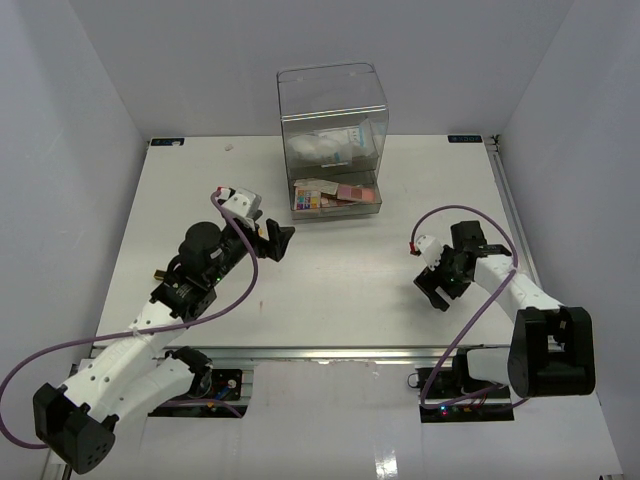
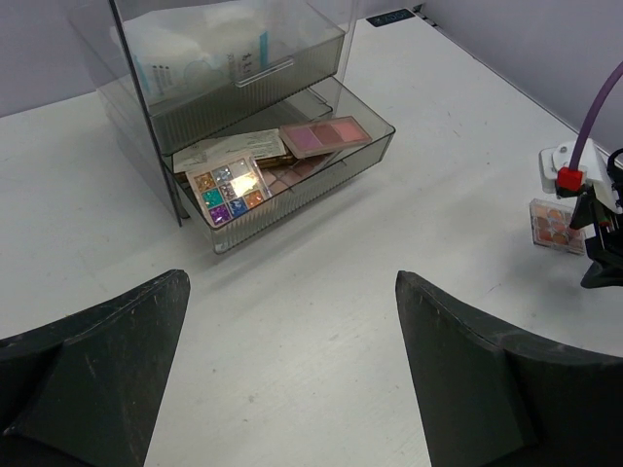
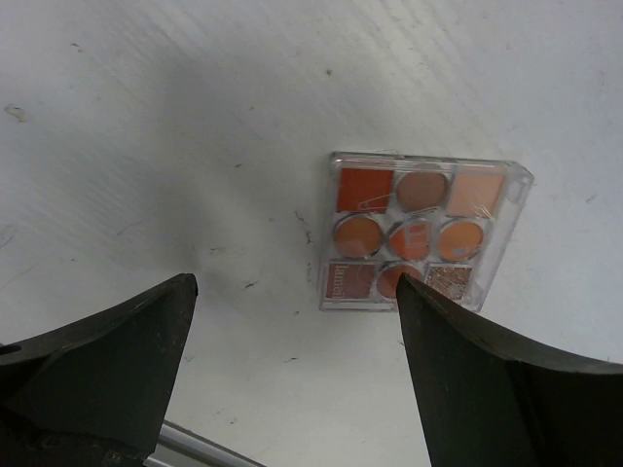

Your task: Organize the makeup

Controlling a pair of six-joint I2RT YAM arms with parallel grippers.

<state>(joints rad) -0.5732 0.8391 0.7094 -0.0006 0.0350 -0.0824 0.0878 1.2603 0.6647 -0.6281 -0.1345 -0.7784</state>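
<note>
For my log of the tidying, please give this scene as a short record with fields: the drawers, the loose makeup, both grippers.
Upper drawer: closed, white items inside
Lower drawer: pulled open, holds glitter eyeshadow palette, pink blush palette, packets
Loose on table: orange eyeshadow palette
Left gripper: open, empty, facing the drawers
Right gripper: open, empty, above the orange palette's edge
</note>
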